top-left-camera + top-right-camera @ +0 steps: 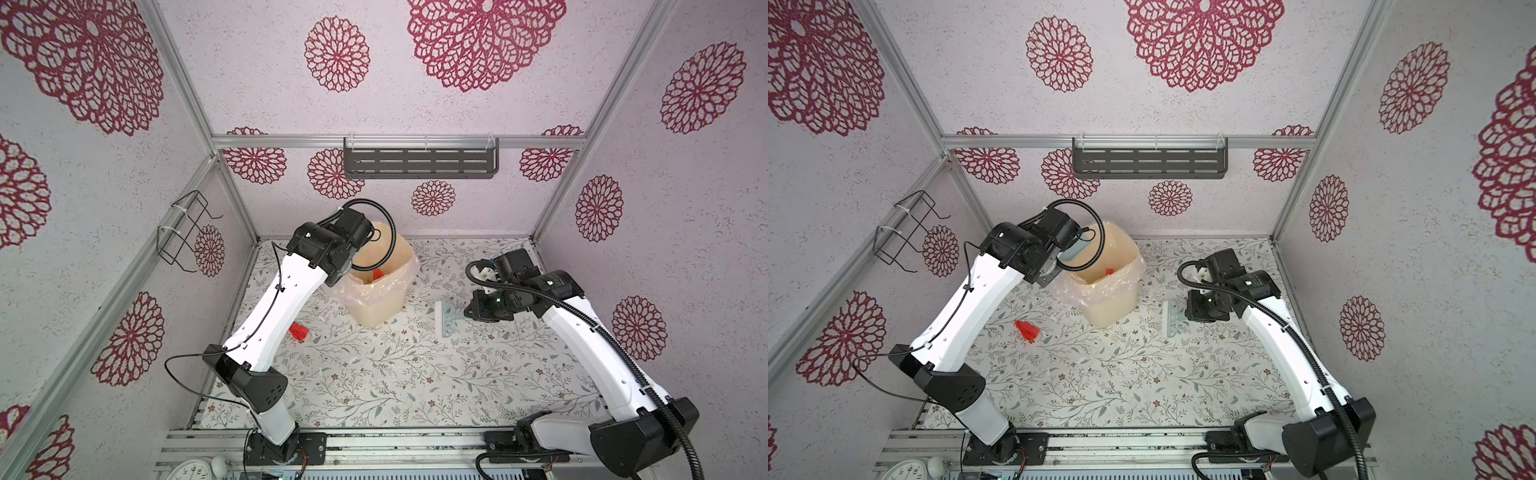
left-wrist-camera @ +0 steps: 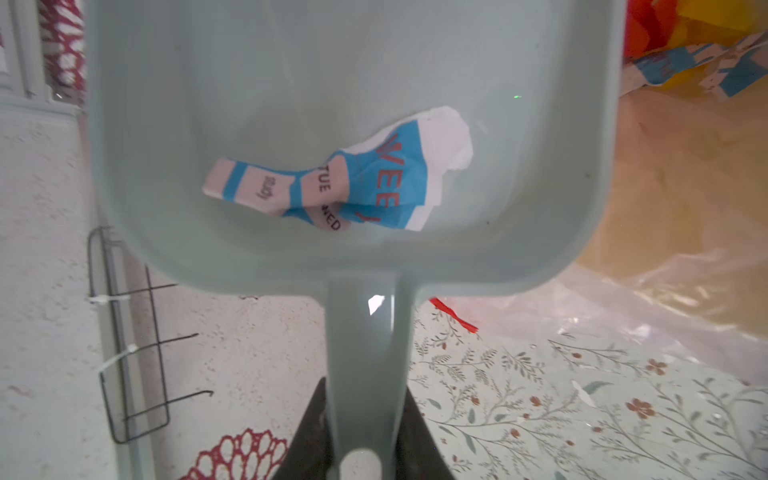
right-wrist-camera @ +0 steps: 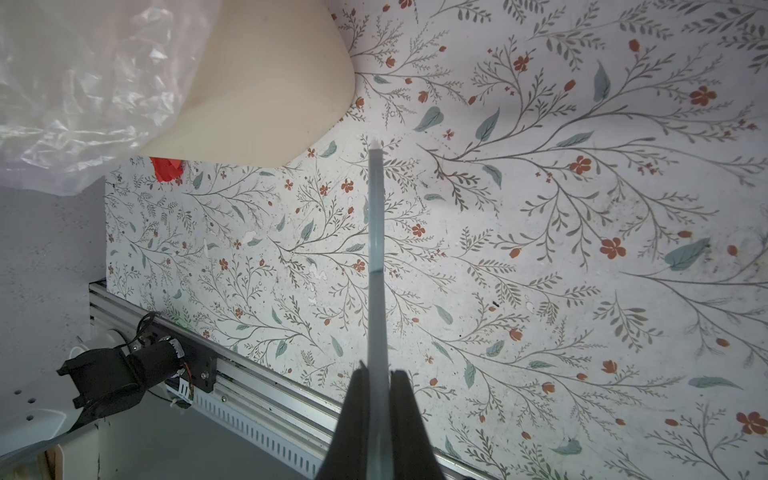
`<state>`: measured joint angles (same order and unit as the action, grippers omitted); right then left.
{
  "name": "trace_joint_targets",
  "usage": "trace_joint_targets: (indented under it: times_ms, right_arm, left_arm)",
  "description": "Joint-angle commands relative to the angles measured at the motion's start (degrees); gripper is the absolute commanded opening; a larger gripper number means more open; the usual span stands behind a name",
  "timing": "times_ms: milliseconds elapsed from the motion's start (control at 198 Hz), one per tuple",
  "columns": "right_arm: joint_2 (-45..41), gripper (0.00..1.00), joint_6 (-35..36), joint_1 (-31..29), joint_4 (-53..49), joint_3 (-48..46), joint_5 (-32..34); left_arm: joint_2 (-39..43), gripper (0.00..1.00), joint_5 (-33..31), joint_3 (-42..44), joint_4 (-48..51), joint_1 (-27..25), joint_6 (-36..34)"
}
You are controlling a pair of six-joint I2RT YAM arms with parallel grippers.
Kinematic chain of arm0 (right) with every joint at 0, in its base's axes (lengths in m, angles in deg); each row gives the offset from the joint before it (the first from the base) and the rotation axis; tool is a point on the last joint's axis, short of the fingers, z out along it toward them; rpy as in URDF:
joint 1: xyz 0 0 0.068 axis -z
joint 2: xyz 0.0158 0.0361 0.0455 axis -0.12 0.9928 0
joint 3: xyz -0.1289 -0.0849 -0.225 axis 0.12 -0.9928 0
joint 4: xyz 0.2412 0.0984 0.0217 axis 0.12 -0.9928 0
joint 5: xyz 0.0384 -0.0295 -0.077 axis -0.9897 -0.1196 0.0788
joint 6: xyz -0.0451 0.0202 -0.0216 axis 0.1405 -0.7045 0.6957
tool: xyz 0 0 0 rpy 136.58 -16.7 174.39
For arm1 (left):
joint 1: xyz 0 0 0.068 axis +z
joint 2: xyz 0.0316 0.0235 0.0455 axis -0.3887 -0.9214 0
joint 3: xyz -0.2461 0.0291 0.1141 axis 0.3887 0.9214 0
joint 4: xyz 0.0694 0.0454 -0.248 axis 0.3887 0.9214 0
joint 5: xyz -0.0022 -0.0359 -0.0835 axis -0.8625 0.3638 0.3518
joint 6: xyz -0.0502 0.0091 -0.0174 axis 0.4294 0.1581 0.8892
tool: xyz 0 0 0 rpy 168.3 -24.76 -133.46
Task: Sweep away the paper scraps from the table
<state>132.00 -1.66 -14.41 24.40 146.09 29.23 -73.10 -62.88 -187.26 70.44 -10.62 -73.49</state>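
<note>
My left gripper (image 2: 365, 390) is shut on the handle of the pale blue dustpan (image 2: 332, 104), which is held over the beige lined bin (image 1: 384, 286). One white scrap with blue print (image 2: 345, 183) lies in the pan. Red, yellow and printed paper scraps (image 2: 673, 45) lie inside the bin. On the table (image 1: 415, 374) a red scrap (image 1: 300, 331) lies left of the bin, beside my left arm, and a small white scrap (image 1: 328, 311) lies nearer the bin. My right gripper (image 3: 379, 370) is shut on the brush (image 1: 446, 318), held low to the right of the bin.
A wire rack (image 1: 187, 232) hangs on the left wall and a dark slotted shelf (image 1: 419, 162) on the back wall. The bin's loose plastic liner (image 1: 365, 291) spills over its rim. An aluminium rail (image 1: 374, 440) runs along the front edge, with a clock (image 1: 191, 471) below it.
</note>
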Motion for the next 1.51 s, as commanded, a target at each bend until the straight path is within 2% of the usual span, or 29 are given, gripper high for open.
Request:
trace_joint_targets:
  times_ms: [0, 142, 314, 521, 652, 910, 981, 1092, 1305, 1507]
  right_arm:
    - [0.4, 0.0, 1.7, 0.5, -1.4, 1.6, -1.4]
    - [0.8, 0.0, 2.0, 0.5, -0.2, 1.1, -2.5]
    - [0.3, 0.0, 2.2, 0.5, 1.4, -0.9, -3.2]
    - [-1.7, 0.0, 2.0, 0.4, 2.0, -3.0, -3.5]
    - [-2.2, 0.0, 2.1, 0.4, 2.0, -3.5, -3.4]
    - [-2.9, 0.0, 1.6, -2.4, 3.6, -4.6, -2.2]
    - [-2.9, 0.0, 1.5, -3.8, 4.2, -5.0, -1.8]
    - [-3.2, 0.0, 1.7, -7.1, 5.8, -5.3, -0.7]
    - [-2.8, 0.0, 5.7, -17.5, 7.2, -5.8, 3.2]
    - [-1.2, 0.0, 11.9, -31.9, 11.5, -5.7, 9.4]
  left_arm:
    - [-1.1, 0.0, -9.4, 0.8, -6.0, -2.5, -10.6]
    - [-1.0, 0.0, -14.6, 6.5, -15.6, -5.2, -23.5]
    - [-0.3, 0.0, -20.6, 12.6, -27.3, -5.8, -36.7]
    - [1.8, 0.0, -23.2, 16.8, -33.3, -6.2, -43.2]
    - [2.8, 0.0, -23.2, 17.0, -33.6, -6.4, -43.4]
    - [3.8, 0.0, -22.6, 16.2, -29.3, -6.5, -37.6]
    - [3.9, 0.0, -21.4, 14.3, -25.8, -6.6, -32.8]
    - [4.0, 0.0, -17.3, 8.6, -18.3, -6.6, -21.5]
    - [9.5, 0.0, -5.3, 8.6, -12.8, -5.9, -5.1]
    - [17.7, 0.0, 4.1, 14.1, -12.3, -2.6, 7.9]
